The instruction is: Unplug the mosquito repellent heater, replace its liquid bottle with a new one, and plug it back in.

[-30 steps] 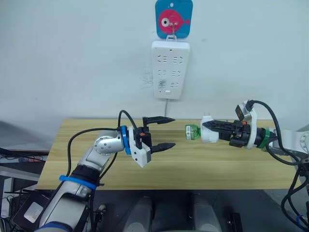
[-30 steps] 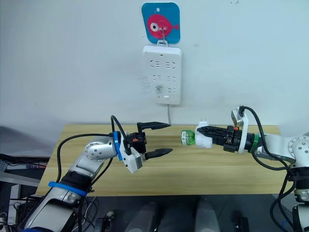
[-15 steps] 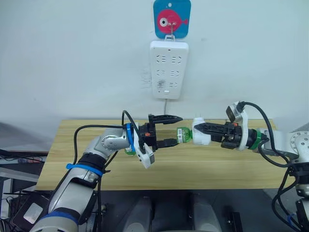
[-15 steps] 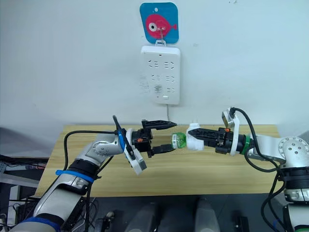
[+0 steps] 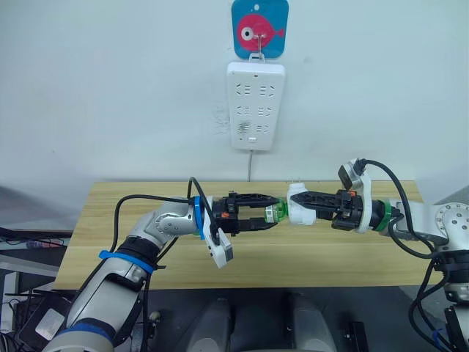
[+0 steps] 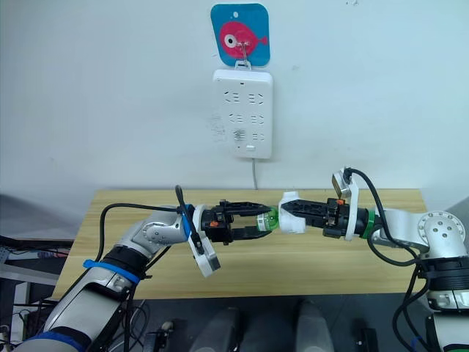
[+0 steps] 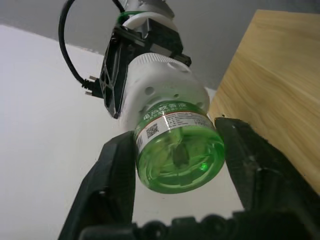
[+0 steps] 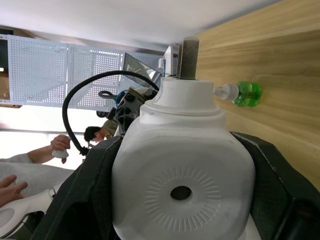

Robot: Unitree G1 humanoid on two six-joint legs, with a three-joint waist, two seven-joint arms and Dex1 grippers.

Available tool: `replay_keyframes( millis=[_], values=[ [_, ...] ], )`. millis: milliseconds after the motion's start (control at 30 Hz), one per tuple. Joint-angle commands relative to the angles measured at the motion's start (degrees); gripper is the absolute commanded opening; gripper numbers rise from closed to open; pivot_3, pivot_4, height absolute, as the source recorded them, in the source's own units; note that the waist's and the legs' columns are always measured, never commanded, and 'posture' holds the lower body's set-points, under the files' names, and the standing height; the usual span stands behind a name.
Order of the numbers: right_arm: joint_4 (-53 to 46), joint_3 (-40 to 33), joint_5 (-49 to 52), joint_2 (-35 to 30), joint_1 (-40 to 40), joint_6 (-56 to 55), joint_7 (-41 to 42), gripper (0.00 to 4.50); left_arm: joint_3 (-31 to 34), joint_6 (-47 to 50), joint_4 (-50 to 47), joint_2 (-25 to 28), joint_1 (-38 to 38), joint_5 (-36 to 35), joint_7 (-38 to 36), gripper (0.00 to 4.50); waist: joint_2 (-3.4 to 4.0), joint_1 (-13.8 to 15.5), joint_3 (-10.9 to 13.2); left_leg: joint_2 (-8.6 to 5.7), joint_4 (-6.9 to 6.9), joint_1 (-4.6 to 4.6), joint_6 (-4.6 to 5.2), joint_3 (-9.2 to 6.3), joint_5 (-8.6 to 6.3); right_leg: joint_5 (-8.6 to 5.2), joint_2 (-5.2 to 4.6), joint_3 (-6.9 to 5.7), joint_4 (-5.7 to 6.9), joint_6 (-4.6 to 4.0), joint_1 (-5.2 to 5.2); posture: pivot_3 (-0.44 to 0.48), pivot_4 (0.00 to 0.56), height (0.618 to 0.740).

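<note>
The mosquito repellent heater [image 5: 299, 204], a small white rounded unit, hangs above the table with my right gripper [image 5: 306, 206] shut on its sides. Its round vent hole faces the right wrist camera [image 8: 181, 192] and its plug pins stick out on top. A green liquid bottle [image 7: 177, 150] protrudes from the heater toward my left arm. My left gripper [image 5: 270, 210] is shut on this bottle, one finger on each side. Another green bottle [image 8: 245, 93] with a white neck lies on the table.
The wooden table [image 5: 330, 253] stands against a white wall. A tall white power strip [image 5: 256, 105] hangs there under a blue fish hook [image 5: 259, 28], its cord dropping behind the table. A person's hands [image 8: 55, 145] show far off in the right wrist view.
My left gripper moved right to the bottle and narrowed its fingers onto it. My right gripper carried the heater left to meet it.
</note>
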Motion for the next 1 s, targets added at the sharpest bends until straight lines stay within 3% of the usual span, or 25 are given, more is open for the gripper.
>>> replay_keyframes(
  millis=[33,133,267,367,433,500,567,733,1000],
  values=[
    [-3.1,-1.7,2.0,-0.5,0.0,1.2,2.1,3.05,-1.9,2.3,-2.2,0.1,0.2,-4.8,-1.5,2.31,0.0,0.0,0.0,0.0,0.0,0.0,0.0,0.0,0.0,0.0,0.0,0.0,0.0,0.0,0.0,0.047,0.244,0.74],
    [-3.8,-1.2,2.0,-1.1,0.1,1.7,2.6,3.05,-4.4,5.6,-6.1,0.6,0.5,-12.4,-4.6,2.31,0.0,0.0,0.0,0.0,-0.01,0.0,0.0,-0.01,0.0,0.0,0.0,0.0,0.0,0.0,-0.01,0.05,0.24,0.74],
    [-5.2,-0.5,2.0,-2.7,0.5,1.8,3.3,3.05,-9.0,27.0,-22.1,4.0,3.8,-37.0,-17.8,2.31,0.02,-0.5,0.0,0.29,-0.03,-0.03,0.0,-0.22,0.0,0.0,-0.28,0.03,-0.02,0.0,-0.04,0.042,0.229,0.74],
    [-6.4,-0.4,2.0,-5.2,1.5,3.0,5.8,3.05,-9.2,65.8,-42.2,12.7,5.1,-64.1,-20.9,2.31,0.05,-0.7,0.0,0.21,0.05,-0.2,0.02,-0.56,0.0,0.0,-0.45,-0.03,-0.06,0.0,-0.04,0.032,0.225,0.74],
    [-7.2,-0.3,2.0,-6.8,2.0,3.5,7.3,3.05,-7.1,83.7,-48.0,16.9,4.9,-78.3,-20.1,2.31,0.11,-0.9,-0.1,0.17,0.08,-0.27,0.03,-0.8,0.01,0.0,-0.52,-0.04,-0.06,0.0,-0.04,0.03,0.224,0.74],
    [-8.3,0.2,2.0,-8.1,2.6,3.3,7.7,3.05,-3.9,102.5,-43.8,18.5,3.4,-98.6,-13.2,2.31,0.26,-1.0,-0.2,0.13,0.1,-0.36,0.03,-0.98,0.01,0.0,-0.55,-0.09,-0.1,0.0,-0.03,0.033,0.222,0.74],
    [-8.8,0.8,2.0,-8.6,2.8,2.4,7.1,3.05,-1.8,115.0,-37.3,17.8,2.3,-112.6,-6.4,2.31,0.26,-1.0,-0.1,0.0,0.11,-0.35,0.06,-1.0,0.04,-0.01,-0.54,-0.15,-0.08,0.0,-0.02,0.034,0.22,0.74],
    [-9.4,1.4,2.0,-7.0,2.0,-1.7,3.2,3.05,-1.6,132.2,-26.0,16.8,5.1,-124.8,-1.9,2.31,0.22,-2.0,-0.1,-0.46,0.02,0.02,0.1,-0.35,0.06,-0.04,-0.11,-0.12,0.17,0.05,0.05,0.023,0.226,0.74],
    [-11.5,1.5,2.0,-7.4,2.7,-2.6,3.3,3.05,5.3,141.0,-23.7,13.4,7.0,-125.9,1.7,2.31,0.22,-2.8,-0.1,-0.26,0.07,0.17,0.09,0.12,0.06,-0.04,0.04,0.1,0.28,0.05,0.03,0.025,0.227,0.74]
  ],
)
